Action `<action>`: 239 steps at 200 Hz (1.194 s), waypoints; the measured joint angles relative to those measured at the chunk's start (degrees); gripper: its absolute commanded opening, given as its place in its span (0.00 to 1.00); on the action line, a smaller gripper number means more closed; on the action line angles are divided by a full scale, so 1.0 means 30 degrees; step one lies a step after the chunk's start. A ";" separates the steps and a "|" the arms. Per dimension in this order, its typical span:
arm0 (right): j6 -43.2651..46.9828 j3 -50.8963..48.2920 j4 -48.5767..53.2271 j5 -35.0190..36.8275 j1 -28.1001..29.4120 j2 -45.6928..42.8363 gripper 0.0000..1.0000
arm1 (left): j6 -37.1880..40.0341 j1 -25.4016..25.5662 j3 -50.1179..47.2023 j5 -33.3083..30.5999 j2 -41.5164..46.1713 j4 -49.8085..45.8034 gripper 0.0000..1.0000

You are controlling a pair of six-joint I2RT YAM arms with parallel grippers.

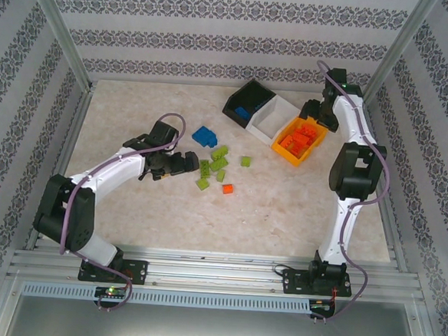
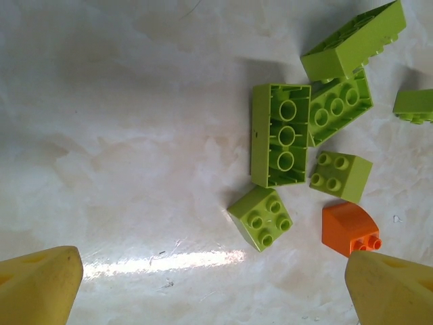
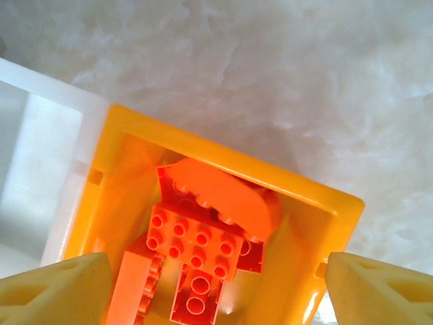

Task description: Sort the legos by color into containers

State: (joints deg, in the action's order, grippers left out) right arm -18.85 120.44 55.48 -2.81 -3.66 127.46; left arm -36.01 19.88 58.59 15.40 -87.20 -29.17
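Of my left gripper (image 2: 215, 288) I see only the yellow fingers (image 2: 37, 288), cut off by the lower edge. A lime brick (image 2: 414, 106) runs off the right edge, so I cannot tell its length. Under my right gripper (image 3: 216, 291) the orange-yellow bin (image 3: 237, 161) and its pile of orange bricks (image 3: 196, 250) run off the bottom, and the white bin (image 3: 54, 91) off the left. From above, the blue bricks (image 1: 245, 112) in the black bin (image 1: 260, 90) are too small to count.
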 measured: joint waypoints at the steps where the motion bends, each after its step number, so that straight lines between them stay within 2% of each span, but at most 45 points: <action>1: 0.0000 0.0015 -0.0007 -0.0007 0.0000 0.0000 0.83 | 0.0007 0.0000 0.0000 -0.0007 -0.0007 0.0007 1.00; 62: -0.0532 -0.0153 -0.0102 -0.1377 -0.0248 -0.0080 0.84 | -0.0087 0.0000 -0.0036 -0.0794 0.0576 -0.0102 1.00; 113: -0.1676 -0.3614 -0.0758 -0.2827 -0.0036 -0.2849 0.84 | 0.0437 -0.0189 -0.0138 -0.1661 0.3133 -0.1457 1.00; 144: -0.2608 -0.6659 -0.1056 -0.3912 0.1129 -0.6025 0.83 | 0.1574 -0.0809 0.1399 -0.1588 0.1042 -0.2725 1.00; 203: -0.3606 -0.9231 -0.0525 -0.4823 0.4743 -0.8794 0.83 | 0.4131 -0.0903 0.6725 -0.0641 -0.3657 -0.3184 1.00; 225: -0.3840 -1.0171 -0.0270 -0.4838 0.5632 -0.9559 0.83 | 0.3781 -0.0896 0.8342 0.0299 -0.5319 -0.3286 0.98; 239: -0.4029 -1.0987 -0.0277 -0.4816 0.6091 -1.0163 0.83 | 0.2302 -0.0896 0.9100 0.1071 -0.6441 -0.3177 0.95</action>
State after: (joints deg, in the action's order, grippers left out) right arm -30.94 87.48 54.65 -17.26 14.61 96.97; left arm -29.10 17.19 85.89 18.61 -106.52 -38.70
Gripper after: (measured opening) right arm 0.829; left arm 0.972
